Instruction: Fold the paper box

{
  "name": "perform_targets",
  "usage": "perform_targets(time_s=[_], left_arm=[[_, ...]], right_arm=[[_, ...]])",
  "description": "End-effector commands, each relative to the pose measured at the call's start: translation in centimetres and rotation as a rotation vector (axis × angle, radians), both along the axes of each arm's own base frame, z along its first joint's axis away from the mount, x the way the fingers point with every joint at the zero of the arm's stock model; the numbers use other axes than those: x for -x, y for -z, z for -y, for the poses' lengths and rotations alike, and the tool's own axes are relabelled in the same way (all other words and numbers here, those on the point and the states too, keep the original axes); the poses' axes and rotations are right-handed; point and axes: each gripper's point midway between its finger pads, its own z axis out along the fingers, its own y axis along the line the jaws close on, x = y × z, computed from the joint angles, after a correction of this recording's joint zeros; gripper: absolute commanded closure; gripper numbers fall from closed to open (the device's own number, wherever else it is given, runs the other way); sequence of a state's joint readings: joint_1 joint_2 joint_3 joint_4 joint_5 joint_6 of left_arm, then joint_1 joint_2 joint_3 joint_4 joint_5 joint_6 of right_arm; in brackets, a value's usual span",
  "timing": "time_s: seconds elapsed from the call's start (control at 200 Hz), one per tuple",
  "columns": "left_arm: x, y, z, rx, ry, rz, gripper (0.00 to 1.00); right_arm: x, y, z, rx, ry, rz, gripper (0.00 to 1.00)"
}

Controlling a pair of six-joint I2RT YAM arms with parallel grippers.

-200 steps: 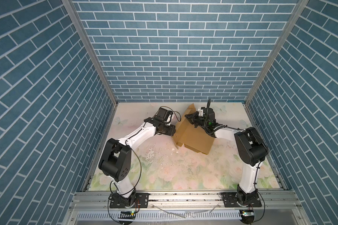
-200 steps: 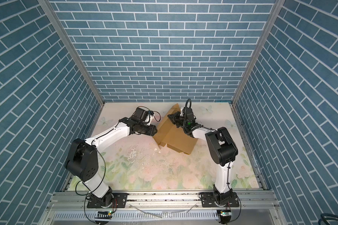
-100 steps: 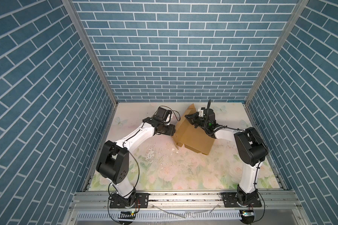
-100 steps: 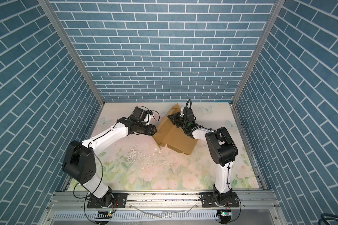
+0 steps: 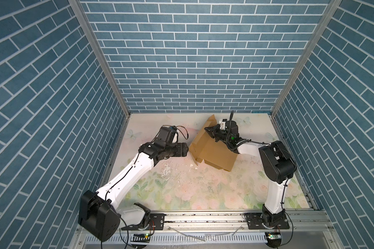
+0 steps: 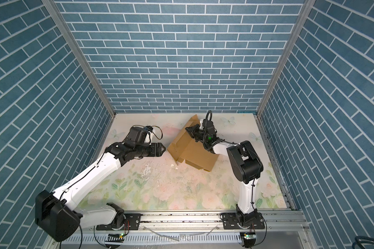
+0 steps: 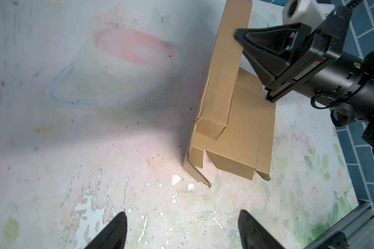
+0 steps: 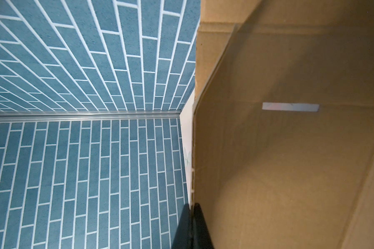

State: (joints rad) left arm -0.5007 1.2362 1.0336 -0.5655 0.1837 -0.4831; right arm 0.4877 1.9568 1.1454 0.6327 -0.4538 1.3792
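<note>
In both top views the box (image 5: pixel 216 151) (image 6: pixel 194 154) is lying on the table (image 5: pixel 181 189) (image 6: pixel 160 189), toward 1 o'clock from the table's middle. One long flap (image 5: pixel 200 138) (image 6: pixel 180 137) is standing up along its 10 o'clock side. The left end effector (image 5: pixel 187 151) (image 6: pixel 164 148) is hovering at the box's 9 o'clock, just beside the near corner. The right end effector (image 5: pixel 205 128) (image 6: pixel 187 128) is reaching in from 3 o'clock, above the box, and meeting the flap toward its 12 o'clock end.

In the left wrist view the left end effector (image 7: pixel 181 212) is released. Its fingers (image 7: pixel 117 228) are spreading wide over bare table (image 7: pixel 84 151), apart from the box (image 7: pixel 242 133). The flap (image 7: pixel 222 82) is leaning slightly off upright. The right end effector (image 7: pixel 235 36) is pressing its closed tip onto the flap's edge.

In the right wrist view the right end effector (image 8: pixel 191 217) is clenching the flap's edge, fingers (image 8: pixel 200 228) together. The box's brown inner faces (image 8: pixel 289 172) are filling one side and a blue brick wall (image 8: pixel 84 161) the other. A narrow slot (image 8: pixel 290 107) is letting light through one panel.
</note>
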Motion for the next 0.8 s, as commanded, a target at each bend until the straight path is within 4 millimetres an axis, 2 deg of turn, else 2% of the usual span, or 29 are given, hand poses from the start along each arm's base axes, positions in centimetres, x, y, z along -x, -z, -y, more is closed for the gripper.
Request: perform_targets(time_s=[0.0, 0.12, 0.225, 0.37, 0.605, 0.795], left_arm=[[1.8, 0.1, 1.2, 0.095, -0.058, -0.047, 0.13], [3.5, 1.2, 3.1, 0.115, -0.061, -0.058, 0.06], [4.0, 2.5, 4.4, 0.160, -0.098, -0.056, 0.04], [4.0, 3.6, 5.5, 0.140, -0.133, -0.016, 0.02], [4.1, 4.9, 9.3, 0.190, -0.137, 0.000, 0.01], [4.5, 6.7, 11.1, 0.201, -0.153, -0.018, 0.04]], right_arm=[[0.4, 2.3, 0.1, 0.025, -0.021, -0.014, 1.00], [0.3, 2.6, 0.0, 0.027, -0.024, -0.020, 1.00], [0.3, 3.1, 0.0, 0.034, -0.024, -0.026, 1.00], [0.4, 3.8, 0.2, 0.039, -0.017, -0.032, 1.00], [0.5, 4.7, 0.3, 0.037, -0.013, -0.036, 1.00], [0.6, 4.9, 0.2, 0.030, -0.020, -0.034, 1.00]])
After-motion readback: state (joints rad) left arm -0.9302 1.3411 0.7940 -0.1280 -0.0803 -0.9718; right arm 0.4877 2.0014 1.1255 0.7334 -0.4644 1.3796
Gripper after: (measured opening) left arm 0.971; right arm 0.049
